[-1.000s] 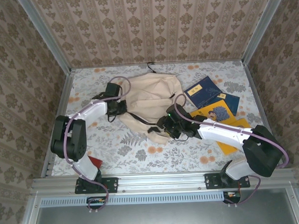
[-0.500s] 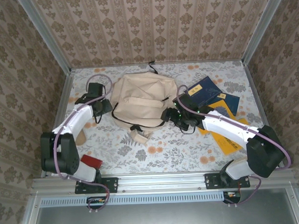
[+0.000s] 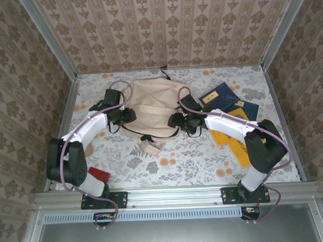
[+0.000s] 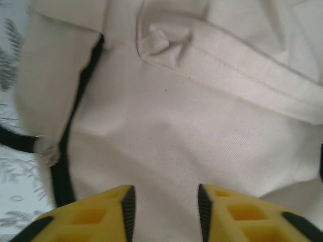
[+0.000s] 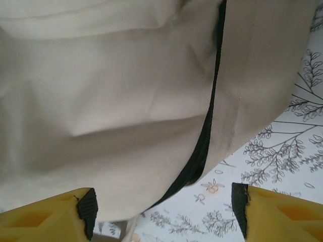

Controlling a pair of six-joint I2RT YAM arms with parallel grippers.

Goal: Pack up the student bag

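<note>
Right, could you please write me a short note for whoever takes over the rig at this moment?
Left gripper: open, over the left side of the large beige fabric backpack, holding nothing.
Right gripper: open at its right edge, holding nothing.
Backpack lies flat on the floral table; dark blue books and yellow books lie right of it.
Done: nothing visibly packed. Left: load the books.

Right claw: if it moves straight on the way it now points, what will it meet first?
Most likely the student bag, its beige cloth beside the dark zipper line, which lies ahead of the open right claw. Depth is unclear.
</note>
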